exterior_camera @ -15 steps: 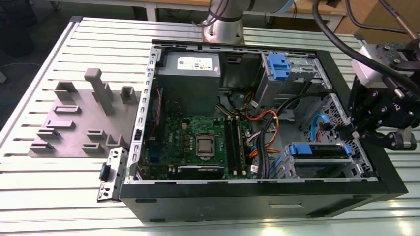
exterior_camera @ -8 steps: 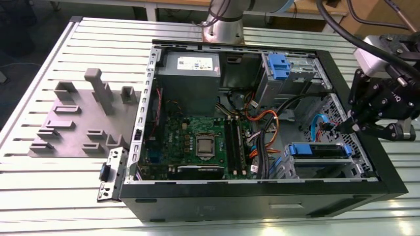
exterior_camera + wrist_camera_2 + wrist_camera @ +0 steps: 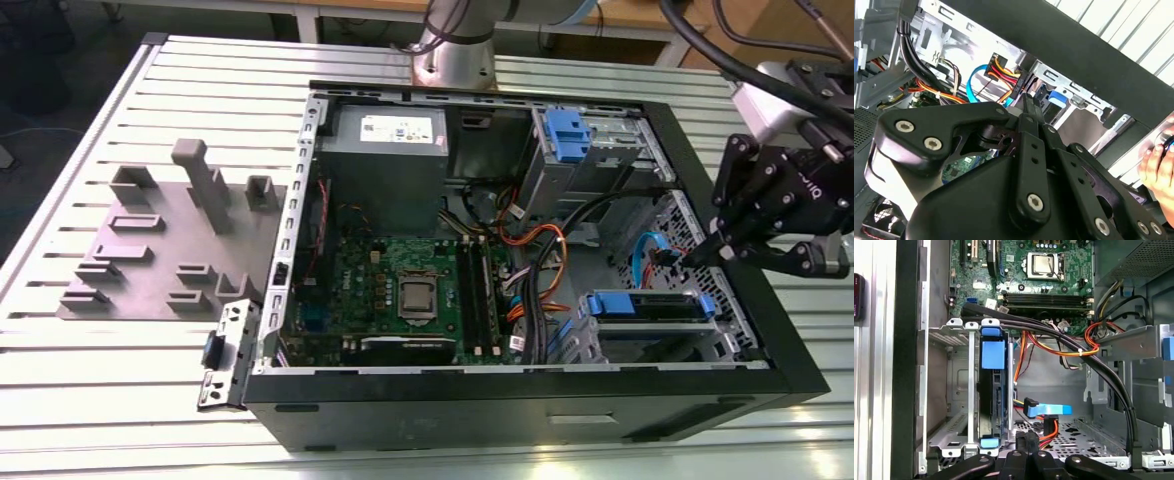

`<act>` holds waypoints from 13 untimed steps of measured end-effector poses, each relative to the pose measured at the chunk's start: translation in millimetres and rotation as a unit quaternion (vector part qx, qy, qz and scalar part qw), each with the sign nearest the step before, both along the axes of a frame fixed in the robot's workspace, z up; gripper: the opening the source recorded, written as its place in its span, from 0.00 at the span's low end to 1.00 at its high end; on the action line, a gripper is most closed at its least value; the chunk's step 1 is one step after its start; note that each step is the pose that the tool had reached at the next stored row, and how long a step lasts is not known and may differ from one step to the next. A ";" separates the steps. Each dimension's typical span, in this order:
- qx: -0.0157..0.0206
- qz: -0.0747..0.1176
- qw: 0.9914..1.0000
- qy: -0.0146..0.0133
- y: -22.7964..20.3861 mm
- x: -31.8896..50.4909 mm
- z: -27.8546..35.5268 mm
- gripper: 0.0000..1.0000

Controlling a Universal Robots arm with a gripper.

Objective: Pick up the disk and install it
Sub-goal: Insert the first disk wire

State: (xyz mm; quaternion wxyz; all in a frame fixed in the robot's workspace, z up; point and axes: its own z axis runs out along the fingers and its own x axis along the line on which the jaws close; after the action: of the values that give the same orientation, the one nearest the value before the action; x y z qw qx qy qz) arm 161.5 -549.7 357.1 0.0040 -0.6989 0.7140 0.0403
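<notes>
1. The open computer case (image 3: 534,410) lies on its side on the slatted surface (image 3: 107,380).
2. The disk (image 3: 647,304) sits in the drive cage (image 3: 587,345) at the lower right of the exterior view, inside the case and near its right wall. In the first wrist view the disk (image 3: 992,390) stands on edge between the cage's metal rails, blue carrier tabs at both ends.
3. The hand (image 3: 714,248) hangs over the case's right wall at the right edge of the exterior view, near the disk but apart from it. In both wrist views its fingertips (image 3: 1026,107) meet, so I read it as closed with nothing between them.
4. Step in hand, as I judge it: the pick-up is done and the disk is in its slot, so the work is at the seating end of the install. I cannot tell whether it is fully home.
5. Any further press would call for force straight along the slot on a blue tab end, keeping clear of the black cable bundle (image 3: 1094,365) that crosses above the cage.
6. Orientation: the label face is turned sideways toward the rails and hidden. The long axis runs left to right across the exterior view, roughly parallel to the case's near wall.
7. A blue flat lead (image 3: 1051,410) arches up outside the cage, beside the disk, close to the hand (image 3: 1025,445).
</notes>
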 end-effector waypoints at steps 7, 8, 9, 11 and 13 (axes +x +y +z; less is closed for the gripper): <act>-0.001 0.000 1.000 0.001 1.5 1.2 0.0 0.11; -0.001 0.000 1.000 0.001 1.5 1.2 0.0 0.11; -0.001 0.000 1.000 0.001 1.6 1.2 0.0 0.17; -0.001 0.000 1.000 0.001 1.7 1.2 0.0 0.24; -0.001 -0.003 1.000 0.001 3.1 1.2 -0.2 0.24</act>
State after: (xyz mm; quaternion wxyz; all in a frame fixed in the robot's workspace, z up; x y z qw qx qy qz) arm 162.7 -546.6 357.0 0.0028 -0.6971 0.7159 0.0402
